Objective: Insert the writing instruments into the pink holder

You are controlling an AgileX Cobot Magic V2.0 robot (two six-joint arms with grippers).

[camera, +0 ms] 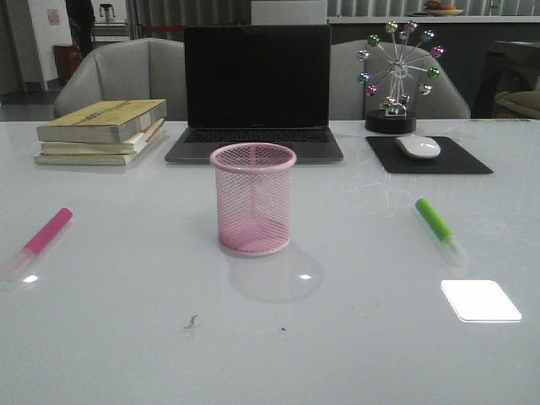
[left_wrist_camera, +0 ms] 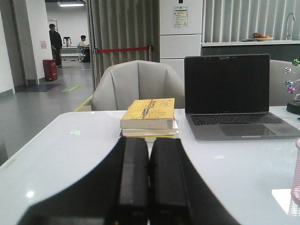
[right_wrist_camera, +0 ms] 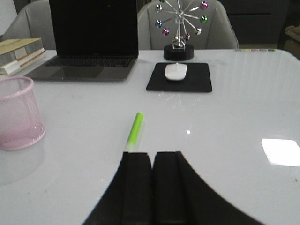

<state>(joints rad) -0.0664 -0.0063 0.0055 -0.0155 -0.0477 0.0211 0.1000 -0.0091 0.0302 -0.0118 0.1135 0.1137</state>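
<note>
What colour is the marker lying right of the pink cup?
Bright green marker with a pale clear cap, best seen in the front view.

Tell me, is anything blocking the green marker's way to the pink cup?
Nothing visible. The green marker lies flat to the right of the pink cup, with only bare table between them. The mouse pad sits farther back.

— Left gripper point(left_wrist_camera: 149, 187)? Closed, black fingers point(left_wrist_camera: 133, 183) pressed together, nothing between.
— Right gripper point(right_wrist_camera: 152, 192)? Same: fingers point(right_wrist_camera: 137, 187) together, nothing held, raised over the tabletop.
</note>
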